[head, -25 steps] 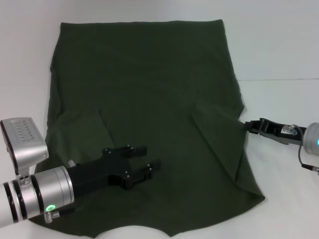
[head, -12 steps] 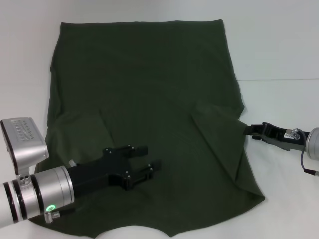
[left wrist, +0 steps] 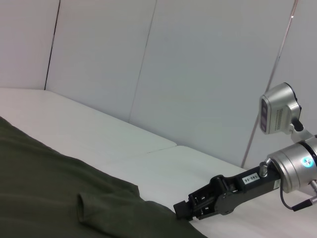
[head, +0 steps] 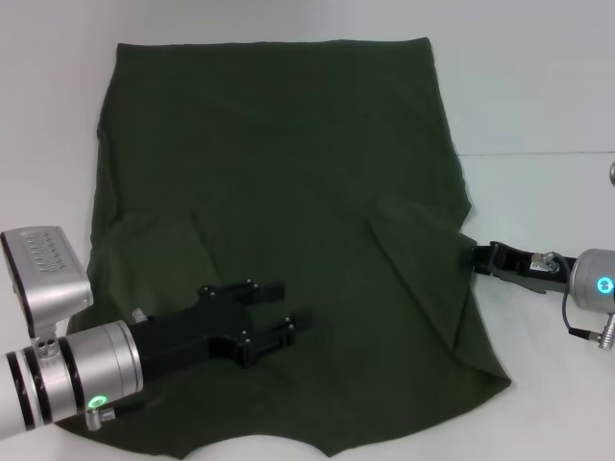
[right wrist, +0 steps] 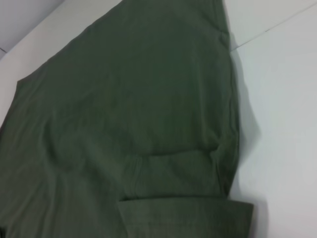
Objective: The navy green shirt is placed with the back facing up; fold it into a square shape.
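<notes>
White table (head: 538,106), navy green shirt (head: 288,173), right tool (head: 473,257) at its edge.

The navy green shirt (right wrist: 133,114) lies flat on the white table (right wrist: 282,99) — both sleeves folded inward.

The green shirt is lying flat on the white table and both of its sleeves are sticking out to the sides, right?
Not quite. The navy green shirt does lie flat on the white table, but its sleeves are not sticking out: the head view shows both folded inward onto the shirt's back. The right gripper is at the shirt's right edge; the left gripper is above the fabric.
</notes>
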`<state>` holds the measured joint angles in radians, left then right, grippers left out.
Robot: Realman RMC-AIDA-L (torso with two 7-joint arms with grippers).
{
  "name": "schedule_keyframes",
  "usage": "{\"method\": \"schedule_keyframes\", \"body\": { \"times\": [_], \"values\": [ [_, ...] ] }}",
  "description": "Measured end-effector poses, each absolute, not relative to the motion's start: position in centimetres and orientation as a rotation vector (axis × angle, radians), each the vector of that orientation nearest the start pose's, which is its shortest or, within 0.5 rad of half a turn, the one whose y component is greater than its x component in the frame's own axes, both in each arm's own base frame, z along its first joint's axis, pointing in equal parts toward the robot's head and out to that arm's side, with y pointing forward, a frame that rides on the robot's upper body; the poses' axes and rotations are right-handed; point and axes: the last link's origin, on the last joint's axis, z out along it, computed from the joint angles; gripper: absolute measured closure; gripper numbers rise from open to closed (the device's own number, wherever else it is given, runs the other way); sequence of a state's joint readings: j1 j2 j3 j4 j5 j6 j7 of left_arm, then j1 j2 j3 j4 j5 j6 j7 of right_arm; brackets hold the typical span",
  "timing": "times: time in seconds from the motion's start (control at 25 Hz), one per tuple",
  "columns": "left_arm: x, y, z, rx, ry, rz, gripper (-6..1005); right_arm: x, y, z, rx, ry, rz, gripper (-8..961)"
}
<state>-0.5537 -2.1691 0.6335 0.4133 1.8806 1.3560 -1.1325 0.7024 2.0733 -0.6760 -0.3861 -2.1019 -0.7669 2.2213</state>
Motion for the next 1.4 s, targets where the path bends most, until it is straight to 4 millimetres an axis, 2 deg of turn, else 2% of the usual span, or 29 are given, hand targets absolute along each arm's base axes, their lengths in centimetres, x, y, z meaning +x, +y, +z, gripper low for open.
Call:
{"method": "schedule_keyframes", "body": {
  "times": [0.6, 1.0, 1.4],
  "values": [
    [-25.7, 32.5, -6.5, -2.558, -0.669, -0.835, 438, 30.2, 40.9, -3.4, -1.817, 1.697, 0.537, 648],
    [-25.8, 32.5, -6.5, -2.556, -0.671, -0.831, 439, 30.2, 40.9, -3.5, -1.820, 1.692, 0.534, 930],
    [-25.8, 32.5, -6.5, -2.553, -0.672, -0.830, 439, 29.3, 41.1, -3.4, -1.882, 1.636, 0.582, 937]
  ]
}}
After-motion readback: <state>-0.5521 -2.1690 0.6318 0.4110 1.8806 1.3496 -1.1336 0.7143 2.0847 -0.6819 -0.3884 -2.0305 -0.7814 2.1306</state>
